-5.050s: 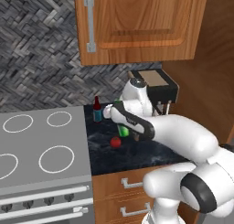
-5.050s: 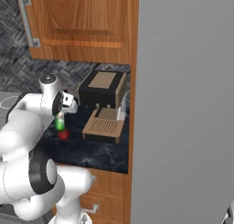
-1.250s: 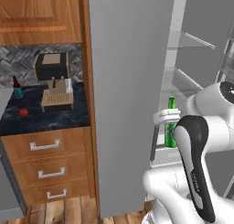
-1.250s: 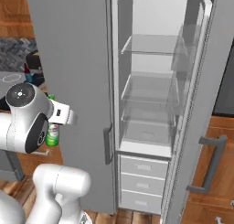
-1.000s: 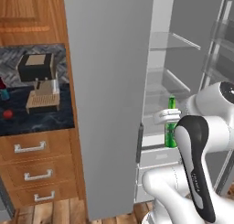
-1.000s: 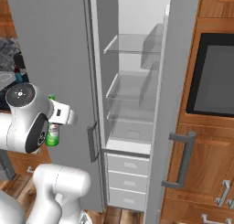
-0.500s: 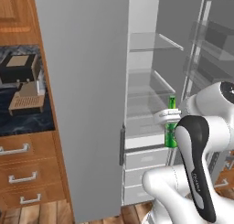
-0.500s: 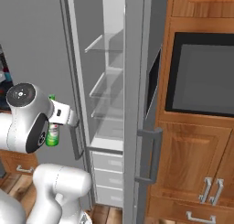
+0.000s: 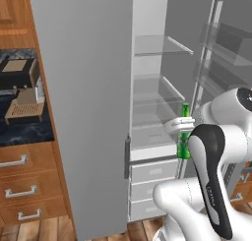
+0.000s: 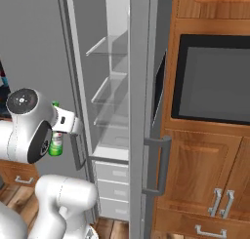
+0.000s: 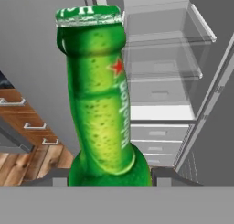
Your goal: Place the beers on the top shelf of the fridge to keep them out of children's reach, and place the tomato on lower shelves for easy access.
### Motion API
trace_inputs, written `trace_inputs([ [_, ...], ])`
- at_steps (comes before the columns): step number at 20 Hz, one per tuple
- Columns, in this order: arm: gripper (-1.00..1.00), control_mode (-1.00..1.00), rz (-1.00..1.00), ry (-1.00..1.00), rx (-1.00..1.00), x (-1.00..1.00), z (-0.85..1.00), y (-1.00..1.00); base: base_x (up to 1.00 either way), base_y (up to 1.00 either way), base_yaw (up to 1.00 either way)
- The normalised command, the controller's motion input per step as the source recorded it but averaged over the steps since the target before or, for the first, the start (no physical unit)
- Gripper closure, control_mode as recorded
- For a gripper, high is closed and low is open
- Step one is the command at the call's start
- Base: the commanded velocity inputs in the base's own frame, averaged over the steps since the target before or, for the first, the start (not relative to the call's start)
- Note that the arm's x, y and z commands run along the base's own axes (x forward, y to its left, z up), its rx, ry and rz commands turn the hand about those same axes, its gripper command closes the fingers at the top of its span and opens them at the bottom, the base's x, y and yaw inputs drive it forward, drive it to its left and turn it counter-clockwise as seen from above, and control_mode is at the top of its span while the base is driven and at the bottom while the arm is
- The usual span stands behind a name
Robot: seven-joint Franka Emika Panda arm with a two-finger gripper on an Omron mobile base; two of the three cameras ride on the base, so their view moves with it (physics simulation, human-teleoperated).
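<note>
The bright green beer bottle [image 9: 184, 136] stands upright in my gripper [image 9: 183, 123], which is shut on it just in front of the open fridge [image 9: 83, 87]. From the right base view the bottle [image 10: 55, 143] hangs left of the fridge opening. In the hand view the bottle [image 11: 103, 104] rises between my fingertips [image 11: 52, 179]. Behind it lie the top shelf [image 11: 160, 26] and a lower shelf [image 11: 160, 65], both bare. The top shelf [image 9: 157, 47] sits well above the bottle's cap. The brown beer and the tomato are out of view.
The fridge's left door [image 9: 78, 136] stands shut between me and the counter with a coffee machine [image 9: 19, 87]. Its right door [image 10: 141, 111] with a handle [image 10: 161, 165] stands open near a wall oven [image 10: 215, 79]. White drawers [image 9: 152, 171] fill the fridge's bottom.
The base has driven on to the right, so the whole scene slid left and the open fridge now faces me. The green bottle stays held in the gripper.
</note>
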Motion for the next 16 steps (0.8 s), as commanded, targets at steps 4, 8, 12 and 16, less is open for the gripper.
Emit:
trace_inputs([
  [4, 1.0, 1.0, 0.0, 0.0, 0.0, 0.0, 0.0, 0.0, 0.13, -0.13, -0.01],
  [8, 1.0, 1.0, 0.0, 0.0, 0.0, 0.0, 0.0, 0.0, 0.3, 0.0, -0.04],
  [12, 1.0, 1.0, 0.0, 0.0, 0.0, 0.0, 0.0, 0.0, 0.53, 0.0, -0.07],
  [16, 1.0, 1.0, 0.0, 0.0, 0.0, 0.0, 0.0, 0.0, 0.64, 0.0, -0.07],
])
